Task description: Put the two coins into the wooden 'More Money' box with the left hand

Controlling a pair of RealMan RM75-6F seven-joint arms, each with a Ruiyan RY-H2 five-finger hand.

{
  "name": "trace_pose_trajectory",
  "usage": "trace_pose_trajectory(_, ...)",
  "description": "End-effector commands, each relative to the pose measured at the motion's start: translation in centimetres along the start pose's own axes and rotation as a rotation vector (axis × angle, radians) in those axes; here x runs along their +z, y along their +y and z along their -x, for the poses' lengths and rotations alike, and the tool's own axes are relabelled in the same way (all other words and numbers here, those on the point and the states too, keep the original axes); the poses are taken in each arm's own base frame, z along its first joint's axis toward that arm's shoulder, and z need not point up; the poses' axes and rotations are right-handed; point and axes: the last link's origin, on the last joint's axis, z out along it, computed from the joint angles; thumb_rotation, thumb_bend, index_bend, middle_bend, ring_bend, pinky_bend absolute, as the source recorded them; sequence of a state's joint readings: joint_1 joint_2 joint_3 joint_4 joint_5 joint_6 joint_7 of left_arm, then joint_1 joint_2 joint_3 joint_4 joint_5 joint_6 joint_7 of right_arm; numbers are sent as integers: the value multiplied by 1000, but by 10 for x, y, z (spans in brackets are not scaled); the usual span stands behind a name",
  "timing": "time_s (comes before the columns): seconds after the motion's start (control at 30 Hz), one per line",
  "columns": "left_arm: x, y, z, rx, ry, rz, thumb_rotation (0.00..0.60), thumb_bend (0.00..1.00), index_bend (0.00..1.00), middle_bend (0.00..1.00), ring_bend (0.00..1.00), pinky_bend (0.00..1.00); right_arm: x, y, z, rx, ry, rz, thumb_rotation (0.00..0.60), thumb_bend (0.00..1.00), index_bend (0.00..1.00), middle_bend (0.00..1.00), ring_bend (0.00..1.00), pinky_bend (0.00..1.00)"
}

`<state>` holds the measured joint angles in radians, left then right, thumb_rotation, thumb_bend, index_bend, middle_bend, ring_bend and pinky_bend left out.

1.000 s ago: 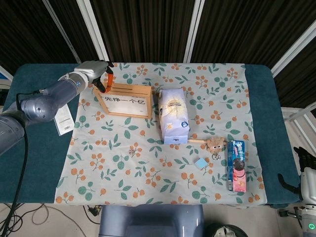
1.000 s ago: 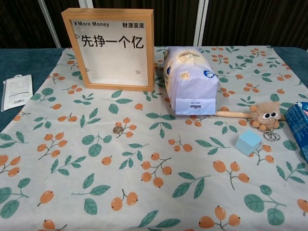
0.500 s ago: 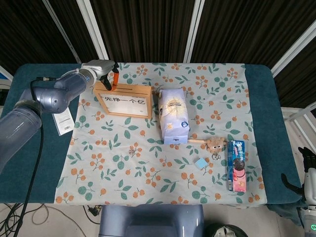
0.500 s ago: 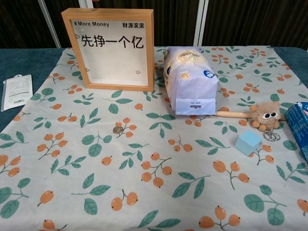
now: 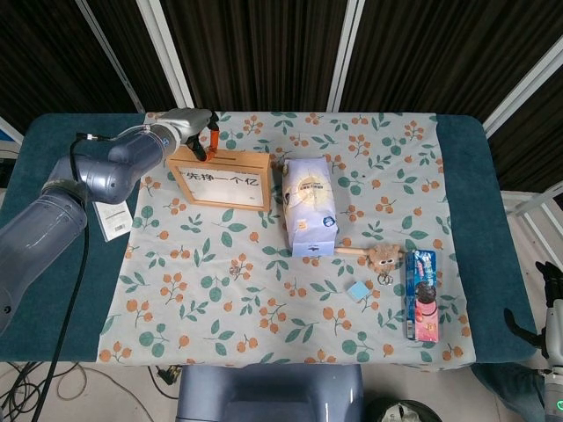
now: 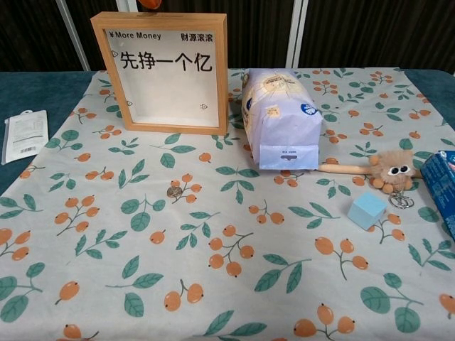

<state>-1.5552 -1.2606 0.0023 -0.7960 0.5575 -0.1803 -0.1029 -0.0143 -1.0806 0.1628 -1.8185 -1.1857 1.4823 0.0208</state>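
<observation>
Left robot hand (image 5: 195,132) moved right along the far edge to above the box (image 5: 222,179); grip unclear. One coin (image 6: 174,191) still on the bench (image 5: 79,290), near the box. Second coin unseen, perhaps being dropped.

On the tabletop the wooden 'More Money' box (image 6: 168,71) stands upright toward the far left corner, a coin (image 6: 174,191) lying nearer the front edge.
</observation>
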Motion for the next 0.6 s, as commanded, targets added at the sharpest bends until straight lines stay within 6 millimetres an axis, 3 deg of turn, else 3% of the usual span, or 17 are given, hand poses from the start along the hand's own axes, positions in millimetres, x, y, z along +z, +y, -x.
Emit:
trace_pose_trajectory(0.03,1,2,0,-4,8,12,600,776,555,85,0,0,0,0,0,2,0,1,600,369,124,78,65,0)
trace_pose_trajectory(0.6,1,9,3,31,21,41,600,776,562,86,0,0,1,2,-2,13,10,24,600,369,124,78,65,0)
